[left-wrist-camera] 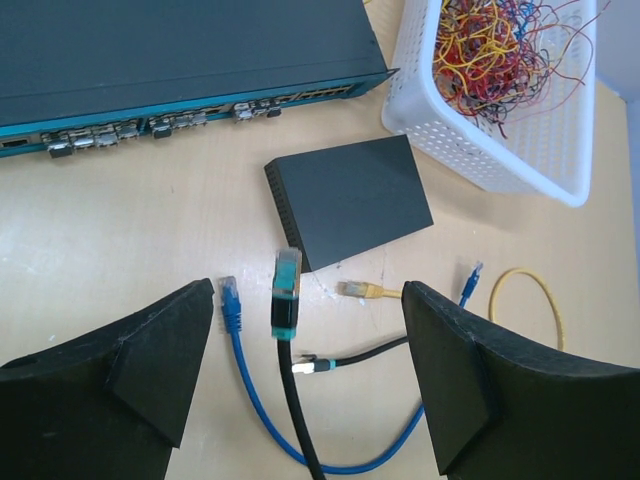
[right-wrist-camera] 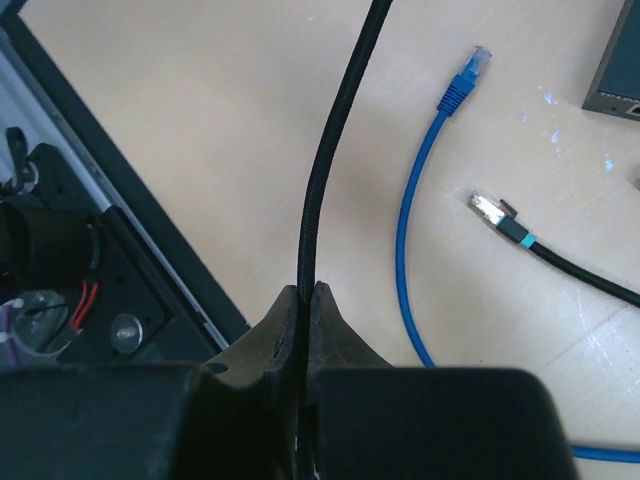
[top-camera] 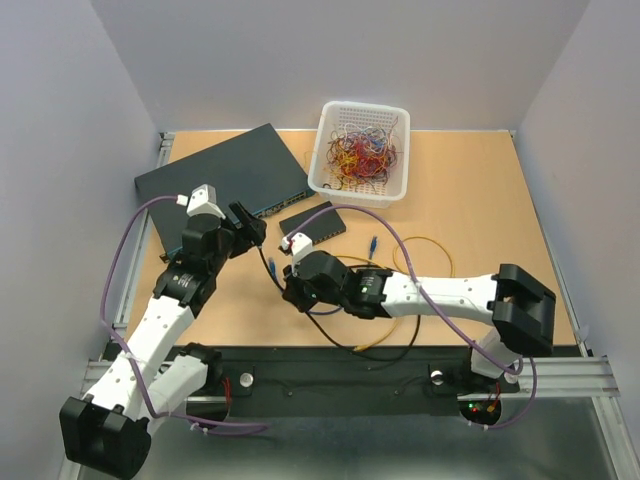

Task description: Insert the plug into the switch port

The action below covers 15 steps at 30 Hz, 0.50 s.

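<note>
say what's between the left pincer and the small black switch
Left wrist view: the black cable with its teal plug, a blue plug and a yellow plug.

We see our left fingers [left-wrist-camera: 150, 370] spread wide apart at the bottom edge, touching nothing. Between them a black cable [left-wrist-camera: 295, 400] runs up the view, its teal-banded plug [left-wrist-camera: 287, 295] pointing towards the near corner of the small black box [left-wrist-camera: 355, 200] on the desk [left-wrist-camera: 120, 230]. A blue plug [left-wrist-camera: 232, 310] lies just left of it, a yellow plug [left-wrist-camera: 362, 291] to its right. Beyond sit the large blue-grey box [left-wrist-camera: 180, 60] and a white basket [left-wrist-camera: 450, 140] of tangled wires.
</note>
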Motion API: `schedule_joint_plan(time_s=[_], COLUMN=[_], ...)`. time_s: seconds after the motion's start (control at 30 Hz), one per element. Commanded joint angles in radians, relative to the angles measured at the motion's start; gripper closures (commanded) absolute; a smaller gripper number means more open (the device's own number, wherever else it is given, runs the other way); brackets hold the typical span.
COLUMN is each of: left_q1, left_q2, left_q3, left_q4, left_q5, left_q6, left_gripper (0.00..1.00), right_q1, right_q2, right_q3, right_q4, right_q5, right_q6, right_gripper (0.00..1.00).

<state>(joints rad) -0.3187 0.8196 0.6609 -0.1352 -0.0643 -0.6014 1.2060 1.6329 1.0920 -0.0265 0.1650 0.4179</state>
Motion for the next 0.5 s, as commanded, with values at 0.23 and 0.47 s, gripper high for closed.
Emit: schedule_joint_plan(time_s=[0.23,0.47], left_q1=[0.001,0.001], left_q2=[-0.002,0.018], left_q3=[0.0,-0.007], left_q4=[0.12,0.123], left_q5=[0.006,0.017], left_q6=[-0.017,-0.018], left_gripper=[0.19,0.31], right_q1=[0.052,0.056], right_q2=[-0.134,-0.153], right_q3=[-0.033,-0.05], right_q4=[0.005,0.017], right_q5=[0.005,0.024], right_q6=[0.002,0.001], right_gripper=[0.99,1.0])
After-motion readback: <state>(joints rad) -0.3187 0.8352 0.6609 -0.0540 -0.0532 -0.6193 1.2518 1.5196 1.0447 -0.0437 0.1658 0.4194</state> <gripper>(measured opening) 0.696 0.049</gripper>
